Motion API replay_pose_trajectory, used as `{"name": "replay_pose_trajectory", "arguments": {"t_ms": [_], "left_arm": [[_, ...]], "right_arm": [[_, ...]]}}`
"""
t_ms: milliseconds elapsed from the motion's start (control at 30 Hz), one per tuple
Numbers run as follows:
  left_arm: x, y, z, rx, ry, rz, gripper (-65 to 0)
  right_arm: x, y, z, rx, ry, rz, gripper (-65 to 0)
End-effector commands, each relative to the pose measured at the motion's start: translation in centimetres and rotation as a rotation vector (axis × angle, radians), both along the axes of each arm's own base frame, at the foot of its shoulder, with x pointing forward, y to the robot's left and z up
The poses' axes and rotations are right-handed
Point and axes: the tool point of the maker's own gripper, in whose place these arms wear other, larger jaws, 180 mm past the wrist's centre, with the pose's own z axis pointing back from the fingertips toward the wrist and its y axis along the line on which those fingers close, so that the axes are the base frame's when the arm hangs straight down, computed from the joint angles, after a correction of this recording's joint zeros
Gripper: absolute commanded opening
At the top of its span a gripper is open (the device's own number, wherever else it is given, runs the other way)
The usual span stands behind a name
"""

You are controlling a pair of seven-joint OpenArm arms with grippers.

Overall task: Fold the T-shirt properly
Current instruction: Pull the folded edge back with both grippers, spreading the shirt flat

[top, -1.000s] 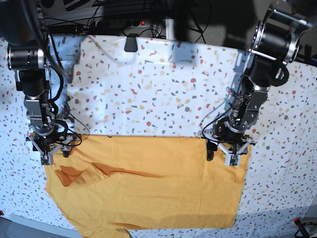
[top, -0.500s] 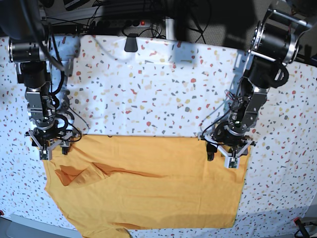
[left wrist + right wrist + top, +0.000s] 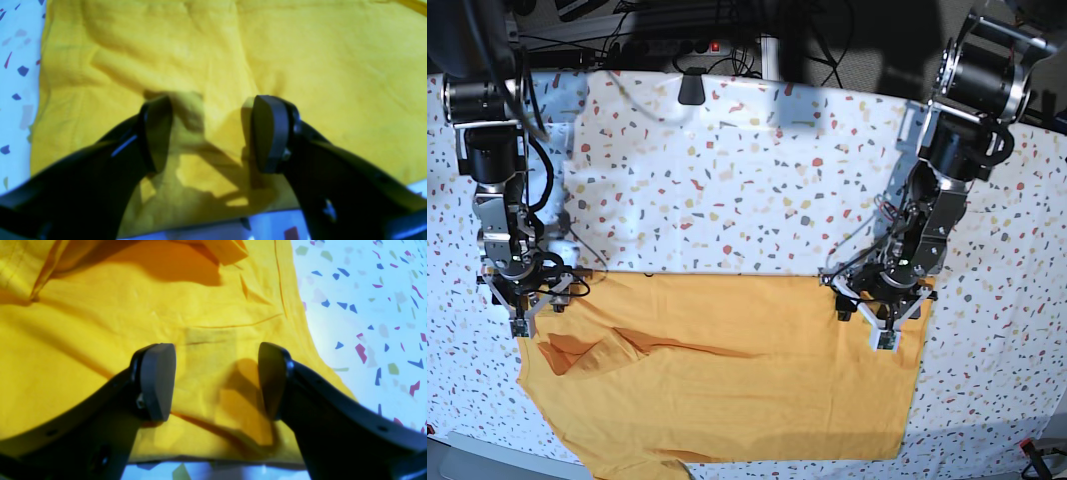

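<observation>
The orange-yellow T-shirt (image 3: 727,380) lies spread over the near half of the table, its top edge straight along the middle. A sleeve (image 3: 587,352) is folded over on its left part. At the shirt's top right corner my left gripper (image 3: 861,326) stands open, low over the cloth; the left wrist view shows the same left gripper (image 3: 213,133) with only fabric under the gap. My right gripper (image 3: 538,314) is open at the top left corner. The right wrist view shows the right gripper (image 3: 215,380) over creased T-shirt (image 3: 83,323) with nothing between the pads.
A white terrazzo-patterned cloth (image 3: 757,190) covers the table. A black clip (image 3: 691,88) sits at its far edge, with cables and a power strip (image 3: 697,45) behind. The table's near edge runs close under the shirt's hem.
My left gripper has shifted a little to the left along the shirt's top edge and turned slightly. The right gripper has barely moved. Both stay open.
</observation>
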Motion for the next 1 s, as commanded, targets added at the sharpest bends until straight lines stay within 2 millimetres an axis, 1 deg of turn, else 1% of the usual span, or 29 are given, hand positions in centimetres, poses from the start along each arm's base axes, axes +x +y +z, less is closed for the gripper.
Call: {"name": "replay_pose_trajectory", "arguments": {"t_ms": [0, 167, 267, 333, 533, 633, 700, 800, 900, 967], "left_arm": [[0.6, -0.2, 1.0, -0.008, -0.023, -0.006, -27.9], [-1.4, -0.3, -1.2, -0.01, 0.018, -0.005, -27.9], [-2.5, -0.3, -2.1, -0.011, 0.04, -0.006, -27.9], [-3.0, -0.4, -2.5, -0.013, 0.045, -0.009, -27.9], [-4.0, -0.8, -1.9, -0.013, 0.043, -0.034, -27.9], [-4.5, -0.8, -1.2, -0.008, 0.034, -0.049, -27.9], [-4.9, -0.6, -0.9, -0.001, 0.032, -0.057, -27.9], [-5.7, -0.1, -1.0, 0.016, 0.05, -0.066, -27.9], [-6.2, -0.2, -1.0, 0.013, 0.045, -0.072, -27.9], [-6.4, -0.3, -1.0, 0.011, 0.044, -0.073, -27.9]], "right_arm": [[-1.0, -0.7, -0.8, -0.022, 0.078, -0.011, -25.9], [-1.7, -0.8, -1.6, -0.022, 0.103, -0.014, -25.9], [-2.7, -0.7, -2.5, -0.023, 0.124, -0.011, -25.9], [-3.6, -0.5, -3.2, -0.025, 0.137, -0.003, -25.9], [-6.2, 0.9, -4.5, -0.036, 0.169, 0.044, -25.9], [-7.4, 1.4, -4.7, -0.014, 0.165, 0.051, -25.9], [-8.2, 1.3, -4.7, 0.012, 0.17, 0.04, -25.9], [-9.4, 0.7, -4.7, -0.003, 0.191, 0.045, -25.9], [-10.4, 0.0, -4.5, -0.025, 0.199, 0.054, -25.9], [-10.8, -0.1, -4.3, -0.034, 0.198, 0.061, -25.9]]}}
